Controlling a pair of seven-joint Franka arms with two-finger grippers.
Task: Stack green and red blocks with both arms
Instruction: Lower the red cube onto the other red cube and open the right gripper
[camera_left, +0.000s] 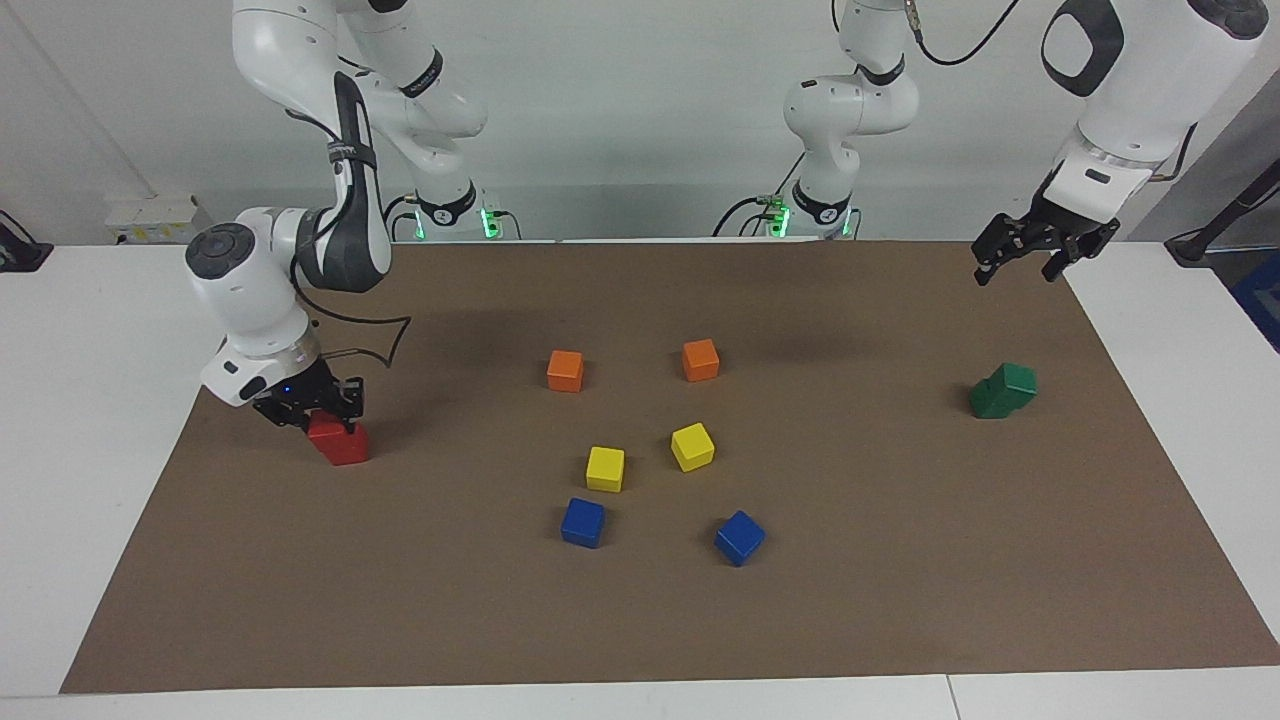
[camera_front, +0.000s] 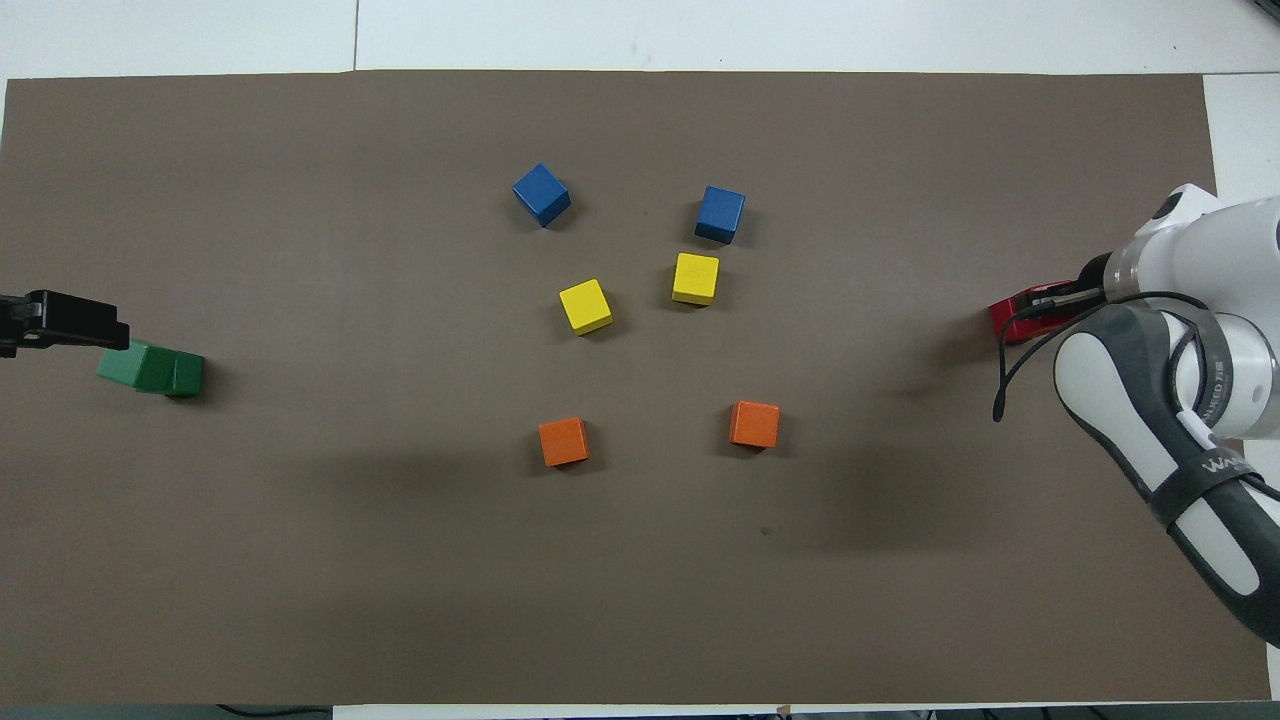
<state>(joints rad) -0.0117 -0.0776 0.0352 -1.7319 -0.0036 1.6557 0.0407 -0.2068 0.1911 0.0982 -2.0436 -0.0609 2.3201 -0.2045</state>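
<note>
right gripper is down at the right arm's end of the counter, clamped on the top red block, which sits on the other red block. left gripper hangs wide open with nothing in it, up over the brown mat at the left arm's end. the two green blocks are stacked there a bit crooked. orange cubes, yellow cubes and blue cubes sit mid-mat.

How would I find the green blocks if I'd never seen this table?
Start on the brown mat and go to the left arm's end. Two green blocks sit alone there, one stacked crookedly on the other. Every other loose block lies single, mid-mat.
</note>
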